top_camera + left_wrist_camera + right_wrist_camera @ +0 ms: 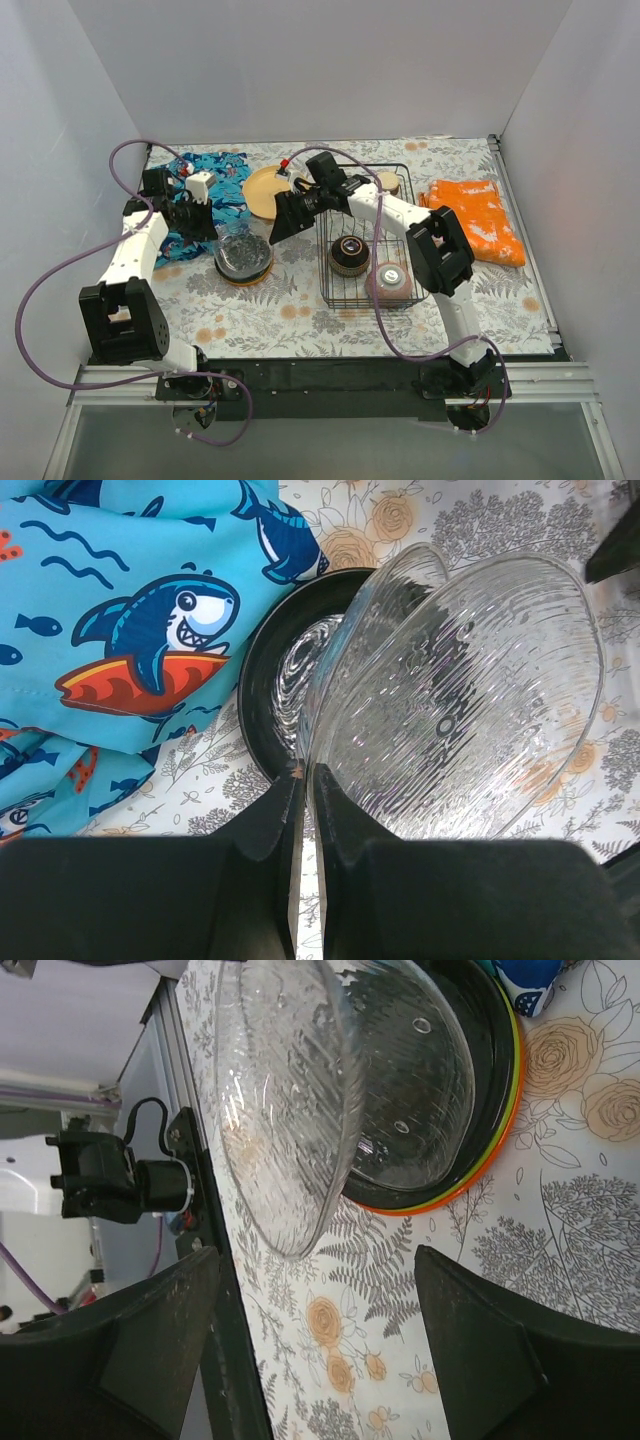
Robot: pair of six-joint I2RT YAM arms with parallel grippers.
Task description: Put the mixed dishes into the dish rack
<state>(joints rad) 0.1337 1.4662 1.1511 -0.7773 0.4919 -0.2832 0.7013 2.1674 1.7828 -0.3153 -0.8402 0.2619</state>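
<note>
My left gripper (212,232) (305,770) is shut on the rim of a clear ribbed glass bowl (470,700) (290,1110) and holds it tilted above a stack of plates (245,270). The stack shows dark, green and orange rims (503,1110), with a second clear bowl (420,1090) lying in it. My right gripper (278,225) (318,1255) is open and empty just right of the tilted bowl. The black wire dish rack (330,285) holds a brown-ringed bowl (350,255) and a pink bowl (390,282). A yellow-orange plate (262,190) lies behind.
The blue shark-patterned cloth (215,190) (130,630) lies at the back left, beside the plate stack. The orange patterned cloth (478,220) lies right of the rack. A beige dish (388,182) sits at the rack's far end. The table's front edge rail (200,1210) is close.
</note>
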